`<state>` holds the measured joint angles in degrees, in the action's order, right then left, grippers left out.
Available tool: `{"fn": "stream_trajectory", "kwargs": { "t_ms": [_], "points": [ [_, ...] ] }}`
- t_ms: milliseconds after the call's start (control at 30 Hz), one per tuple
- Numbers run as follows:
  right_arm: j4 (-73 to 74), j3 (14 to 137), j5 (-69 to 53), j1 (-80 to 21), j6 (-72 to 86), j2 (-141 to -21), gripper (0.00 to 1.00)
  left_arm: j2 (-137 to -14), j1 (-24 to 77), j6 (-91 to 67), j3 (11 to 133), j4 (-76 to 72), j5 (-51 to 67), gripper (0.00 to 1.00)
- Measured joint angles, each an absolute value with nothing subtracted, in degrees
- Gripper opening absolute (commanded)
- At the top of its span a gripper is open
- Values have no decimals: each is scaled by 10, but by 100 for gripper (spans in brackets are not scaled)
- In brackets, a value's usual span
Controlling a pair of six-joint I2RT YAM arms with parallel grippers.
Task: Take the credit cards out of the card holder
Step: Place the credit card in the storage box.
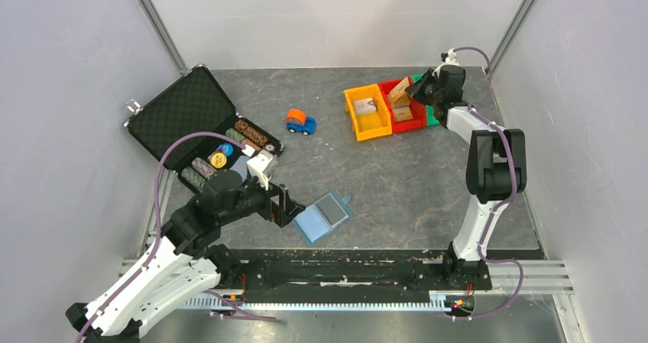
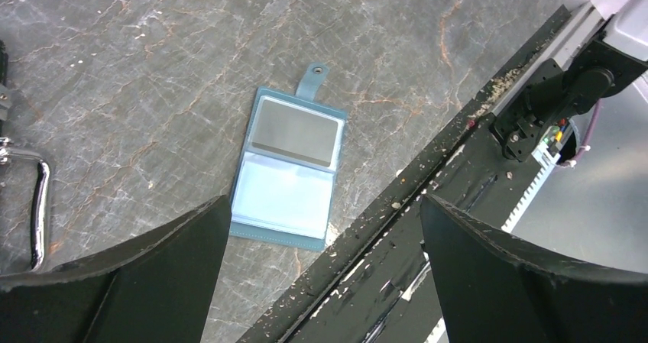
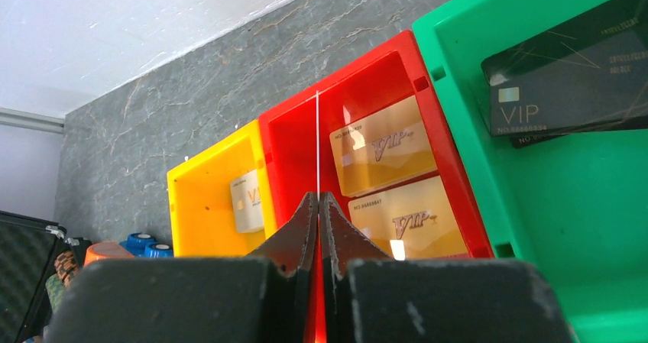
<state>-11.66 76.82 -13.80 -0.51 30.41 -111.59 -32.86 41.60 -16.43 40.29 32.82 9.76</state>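
Note:
The light-blue card holder point(image 1: 312, 224) lies open near the table's front edge, with a grey credit card point(image 1: 332, 208) in its far half. In the left wrist view the holder point(image 2: 283, 198) shows the grey card point(image 2: 296, 133) and an empty clear pocket. My left gripper point(image 1: 294, 205) is open and empty just left of it, also seen from the wrist point(image 2: 322, 205). My right gripper point(image 1: 416, 91) is shut on a tan card point(image 1: 399, 91), seen edge-on point(image 3: 317, 144), above the red bin point(image 3: 294, 156). Gold cards point(image 3: 378, 148) lie in the red bin and dark cards point(image 3: 569, 91) in the green bin point(image 3: 535, 205).
A yellow bin point(image 1: 367, 112) holds a pale card point(image 3: 248, 199). An open black case point(image 1: 183, 114) with poker chips stands at the left. A blue-and-orange toy car point(image 1: 300, 121) sits mid-table. The black base rail point(image 2: 428, 228) runs along the front edge.

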Motion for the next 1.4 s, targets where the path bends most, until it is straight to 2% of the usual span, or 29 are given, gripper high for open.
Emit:
{"fn": "stream_trajectory", "kwargs": {
  "t_ms": [567,700,1133,1333,1400],
  "points": [
    [-99,872,-172,-5,306,-1233,0,-310,416,-164,399,319,122,100],
    [-95,872,-171,-5,308,-1244,1,-310,416,-164,399,316,122,100],
    [-91,876,-162,-5,311,-1256,12,-310,416,-164,399,315,122,100],
    [-93,879,-147,-5,318,-1256,12,-310,416,-164,399,315,122,100],
    [-93,879,-142,-5,319,-1256,10,-310,416,-164,399,315,122,100]
  ]
}}
